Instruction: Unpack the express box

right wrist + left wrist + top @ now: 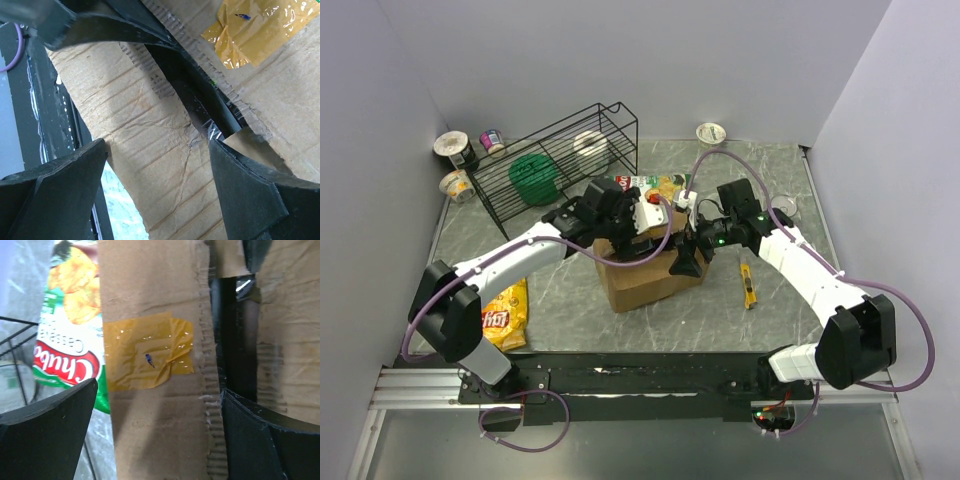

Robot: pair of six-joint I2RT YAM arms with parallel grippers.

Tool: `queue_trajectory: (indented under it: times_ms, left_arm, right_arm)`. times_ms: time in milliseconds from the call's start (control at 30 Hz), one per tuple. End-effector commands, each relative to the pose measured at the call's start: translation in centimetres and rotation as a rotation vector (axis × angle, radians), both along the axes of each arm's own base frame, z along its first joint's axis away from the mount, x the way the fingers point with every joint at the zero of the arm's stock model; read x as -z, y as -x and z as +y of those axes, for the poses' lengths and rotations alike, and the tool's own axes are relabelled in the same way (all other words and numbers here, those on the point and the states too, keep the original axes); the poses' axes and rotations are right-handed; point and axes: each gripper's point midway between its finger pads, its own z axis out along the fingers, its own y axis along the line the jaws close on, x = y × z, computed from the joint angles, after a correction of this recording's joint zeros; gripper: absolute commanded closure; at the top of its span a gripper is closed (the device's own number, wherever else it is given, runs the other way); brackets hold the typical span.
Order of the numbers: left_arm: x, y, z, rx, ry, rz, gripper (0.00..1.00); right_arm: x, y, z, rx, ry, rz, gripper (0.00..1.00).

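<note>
From above, the box (645, 285) sat mid-table, the left gripper (625, 215) over its far top and the right gripper (688, 252) at its right edge; in the left wrist view wide jaws straddled the taped flap (150, 365), and in the right wrist view wide jaws spanned the seam (200, 100).

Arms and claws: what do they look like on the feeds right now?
The left arm and right arm have white shells with black joint housings, and purple cables loop alongside each. A green light glows near the right wrist. The left claw and right claw have broad matte-black fingers.
</note>
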Motion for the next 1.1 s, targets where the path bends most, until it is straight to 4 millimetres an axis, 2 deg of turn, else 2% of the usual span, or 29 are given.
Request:
queue_trajectory:
  times_ms: [0,33,67,133,233,267,300,333,367,400,433,467,500,567,600,667,700,767,800,900,1000,1067]
  left_arm:
    - [-5.5,-2.5,0.7,-0.081,0.089,-0.201,0.01]
    - [-6.7,-1.6,0.2,-0.031,0.141,-0.199,0.01]
    - [-8.8,-1.1,0.3,-0.022,0.189,-0.230,0.03]
    - [-11.2,-1.4,0.1,-0.046,0.251,-0.260,0.11]
    - [-11.9,-3.2,0.6,-0.132,0.256,-0.263,0.22]
    - [-11.8,-3.7,0.8,-0.149,0.255,-0.257,0.25]
    - [-11.6,-4.6,1.5,-0.177,0.250,-0.247,0.32]
    - [-10.4,-5.2,1.6,-0.187,0.219,-0.200,0.40]
    - [-9.4,-5.4,1.6,-0.177,0.196,-0.161,0.51]
    - [-9.7,-6.1,1.8,-0.187,0.184,-0.140,0.72]
    - [-6.4,-6.1,2.0,-0.196,0.125,-0.026,0.78]
    - [-5.9,-5.9,1.8,-0.182,0.127,0.030,0.80]
    - [-6.5,-6.6,2.2,-0.196,0.150,0.049,0.85]
    - [-6.0,-6.4,2.1,-0.187,0.184,0.132,0.87]
    - [-6.9,-5.4,1.5,-0.110,0.234,0.172,0.88]
    - [-6.9,-3.5,1.0,-0.028,0.247,0.268,0.89]
    - [-8.6,-2.5,0.2,0.037,0.288,0.299,0.92]
    - [-8.7,-1.0,-0.5,0.069,0.312,0.418,0.94]
    - [-10.1,-0.4,-1.1,0.091,0.354,0.453,0.94]
    - [-11.4,-0.2,-1.4,0.090,0.404,0.502,0.95]
    - [-12.4,-0.2,-1.4,0.106,0.437,0.506,0.99]
    - [-12.3,-0.4,-1.5,0.109,0.437,0.512,0.99]
  right_arm:
    - [1.4,1.5,-1.1,0.026,0.049,0.071,0.10]
    - [1.5,1.6,-1.2,0.021,0.053,0.066,0.10]
    - [1.7,1.7,-1.3,0.019,0.059,0.062,0.10]
    - [1.9,1.8,-1.5,0.013,0.069,0.055,0.10]
    - [2.6,2.0,-1.8,0.001,0.087,0.041,0.10]
    - [2.8,2.0,-1.9,0.002,0.093,0.040,0.10]
    - [2.8,2.0,-2.0,0.002,0.097,0.035,0.10]
    - [3.2,2.2,-2.1,0.002,0.102,0.043,0.10]
    - [3.1,2.3,-2.1,0.004,0.102,0.042,0.10]
    - [3.2,2.2,-2.2,0.004,0.106,0.036,0.10]
    - [3.1,2.2,-2.2,0.003,0.106,0.032,0.10]
    - [3.0,2.2,-2.2,0.000,0.107,0.025,0.10]
    - [2.9,2.1,-2.3,-0.003,0.109,0.017,0.10]
    - [1.9,1.9,-2.2,-0.004,0.098,-0.015,0.10]
    - [1.5,1.8,-2.2,-0.005,0.093,-0.038,0.10]
    - [0.2,1.3,-2.2,0.003,0.079,-0.118,0.09]
    - [-0.2,1.1,-2.3,0.002,0.076,-0.151,0.09]
    - [-2.1,0.3,-2.3,0.010,0.057,-0.253,0.09]
    - [-3.3,-0.1,-2.2,0.015,0.045,-0.300,0.09]
    - [-6.3,-0.6,-1.6,-0.023,0.014,-0.427,0.08]
    - [-6.8,-0.4,-0.9,-0.109,0.027,-0.472,0.07]
    - [-6.3,-0.2,-0.5,-0.169,0.044,-0.479,0.07]
